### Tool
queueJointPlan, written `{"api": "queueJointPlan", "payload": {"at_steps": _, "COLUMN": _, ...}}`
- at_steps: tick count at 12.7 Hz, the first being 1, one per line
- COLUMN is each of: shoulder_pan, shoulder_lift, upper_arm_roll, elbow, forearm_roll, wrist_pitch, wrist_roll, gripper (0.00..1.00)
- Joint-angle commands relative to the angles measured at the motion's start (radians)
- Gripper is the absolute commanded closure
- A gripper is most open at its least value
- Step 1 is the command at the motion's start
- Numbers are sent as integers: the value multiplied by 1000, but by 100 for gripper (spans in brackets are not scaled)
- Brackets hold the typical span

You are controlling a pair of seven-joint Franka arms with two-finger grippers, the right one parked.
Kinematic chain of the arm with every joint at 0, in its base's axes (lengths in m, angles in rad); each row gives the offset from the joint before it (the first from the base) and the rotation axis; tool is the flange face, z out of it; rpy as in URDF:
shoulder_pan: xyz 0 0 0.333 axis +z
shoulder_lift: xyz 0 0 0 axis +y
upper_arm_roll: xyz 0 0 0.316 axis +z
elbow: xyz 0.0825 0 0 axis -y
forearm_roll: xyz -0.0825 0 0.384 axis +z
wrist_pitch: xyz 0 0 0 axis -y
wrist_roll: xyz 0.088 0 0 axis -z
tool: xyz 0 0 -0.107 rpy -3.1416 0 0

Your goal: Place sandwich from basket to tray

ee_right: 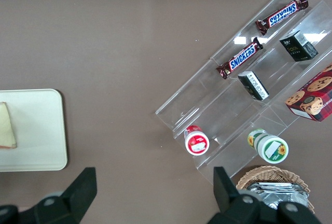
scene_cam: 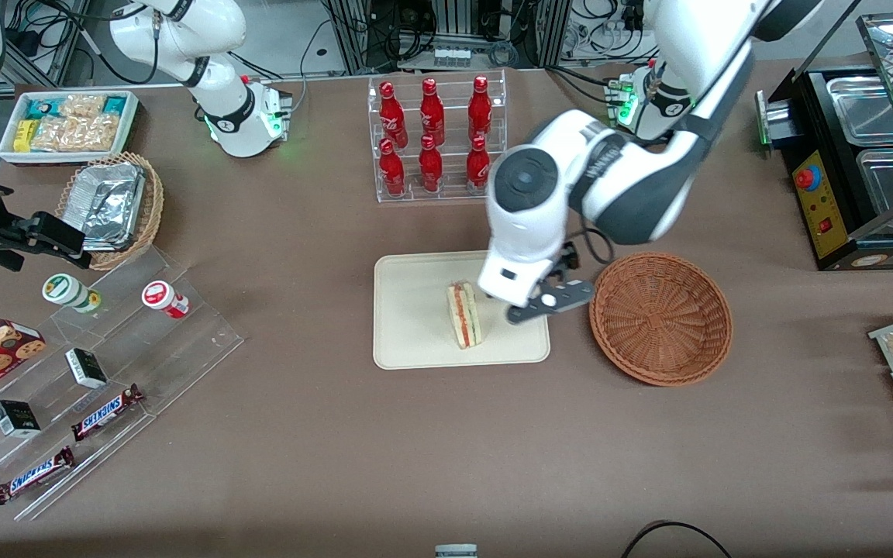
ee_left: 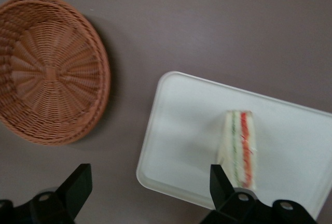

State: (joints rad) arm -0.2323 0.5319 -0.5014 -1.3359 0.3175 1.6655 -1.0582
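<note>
The sandwich (scene_cam: 463, 315), a white wedge with red and green filling, lies on the cream tray (scene_cam: 415, 310), in the half nearer the basket. The reddish-brown wicker basket (scene_cam: 660, 317) stands empty beside the tray, toward the working arm's end. My left gripper (scene_cam: 528, 301) hovers over the tray's edge between sandwich and basket, open and empty. In the left wrist view the gripper (ee_left: 150, 187) spans the tray's corner (ee_left: 148, 172). One finger (ee_left: 222, 183) is next to the sandwich (ee_left: 239, 146), and the basket (ee_left: 49, 71) shows empty. The sandwich (ee_right: 6, 126) and tray (ee_right: 41, 130) also show in the right wrist view.
A clear rack of red bottles (scene_cam: 435, 136) stands farther from the camera than the tray. A tan basket with foil trays (scene_cam: 109, 205), a white snack bin (scene_cam: 67, 124) and acrylic steps with snacks (scene_cam: 90, 387) lie toward the parked arm's end. A black appliance (scene_cam: 857, 170) stands toward the working arm's end.
</note>
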Motion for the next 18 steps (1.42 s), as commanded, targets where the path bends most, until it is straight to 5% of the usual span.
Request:
{"api": "queueJointPlan", "payload": {"at_steps": 1, "shoulder_pan": 98, "shoulder_lift": -67, "upper_arm_roll": -5, "elbow": -90, "forearm_roll": -25, "wrist_pitch": -13, "wrist_roll": 91, "gripper": 0}}
{"api": "queueJointPlan", "payload": {"at_steps": 10, "shoulder_pan": 330, "shoulder_lift": -271, "upper_arm_roll": 1, "elbow": -244, "forearm_roll": -113, "wrist_pitch": -82, "wrist_roll": 439, "gripper": 0}}
{"api": "queueJointPlan", "payload": {"at_steps": 12, "shoulder_pan": 317, "shoulder_lift": -331, "upper_arm_roll": 91, "elbow": -252, "forearm_roll": -194, "wrist_pitch": -133, "wrist_roll": 580, "gripper": 0}}
{"api": "queueJointPlan", "payload": {"at_steps": 18, "shoulder_pan": 271, "shoulder_lift": -521, "upper_arm_roll": 265, "elbow": -351, "forearm_roll": -221, "wrist_pitch": -251, "wrist_roll": 799, "gripper": 0}}
